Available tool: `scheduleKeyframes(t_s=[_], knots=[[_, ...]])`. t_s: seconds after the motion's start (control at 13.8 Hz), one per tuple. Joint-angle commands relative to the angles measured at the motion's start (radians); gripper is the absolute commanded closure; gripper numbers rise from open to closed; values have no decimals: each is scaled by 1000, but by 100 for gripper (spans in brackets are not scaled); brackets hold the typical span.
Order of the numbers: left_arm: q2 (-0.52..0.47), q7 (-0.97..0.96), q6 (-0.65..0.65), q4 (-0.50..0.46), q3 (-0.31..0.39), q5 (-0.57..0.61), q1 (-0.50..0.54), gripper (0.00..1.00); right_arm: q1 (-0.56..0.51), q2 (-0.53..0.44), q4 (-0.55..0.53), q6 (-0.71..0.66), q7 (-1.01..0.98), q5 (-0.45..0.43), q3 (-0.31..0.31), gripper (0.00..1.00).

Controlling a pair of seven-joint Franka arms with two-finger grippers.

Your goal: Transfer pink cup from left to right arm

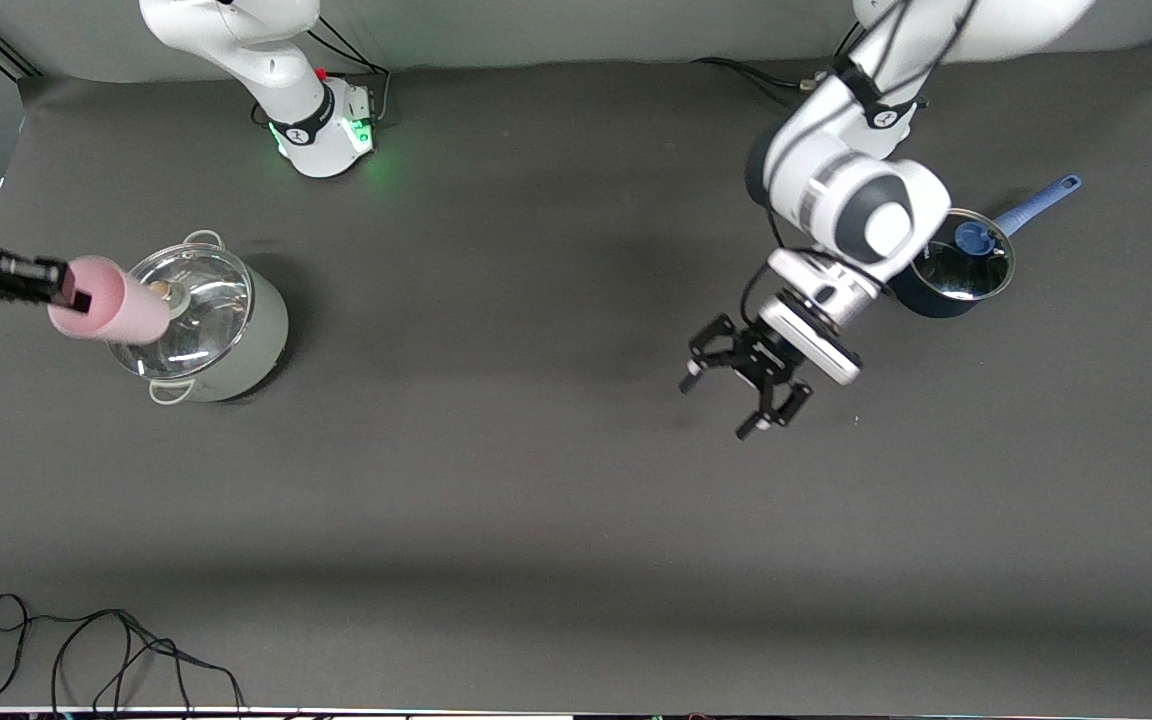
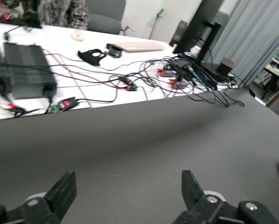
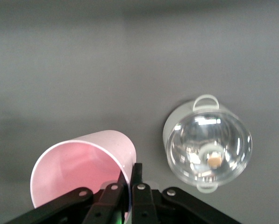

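The pink cup [image 1: 116, 302] hangs tipped on its side in the air, over the edge of a lidded pot at the right arm's end of the table. My right gripper [image 1: 79, 297] is shut on its rim, one finger inside and one outside. The right wrist view looks into the cup's mouth [image 3: 78, 170], with the right gripper [image 3: 132, 184] pinching the cup's wall. My left gripper [image 1: 748, 388] stands open over bare mat beside a blue saucepan. In the left wrist view nothing lies between the spread fingers of the left gripper [image 2: 128, 190].
A pale green pot with a glass lid [image 1: 204, 322] [image 3: 207, 148] stands under the cup. A dark blue saucepan [image 1: 954, 272] with a blue handle sits by the left arm. A black cable [image 1: 86, 650] lies near the front edge of the mat.
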Motion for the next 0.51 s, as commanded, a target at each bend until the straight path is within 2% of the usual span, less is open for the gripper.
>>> scheduleKeyframes(t_s=[0.0,0.14,0.36,0.43], knots=[[71,-119,-3,34,-33,21,19,0,21,-124,-315,241,-30,-13,-11,100],[91,-279,-3,62,-47,24,19,0,21,-178,-516,424,-30,-13,-12,100],[135,-384,-3,91,-79,27,32,0,21,-177,-678,621,-30,-4,-12,100],[153,-416,-2,100,-114,27,55,0,20,-171,-721,675,-30,-4,-12,100]])
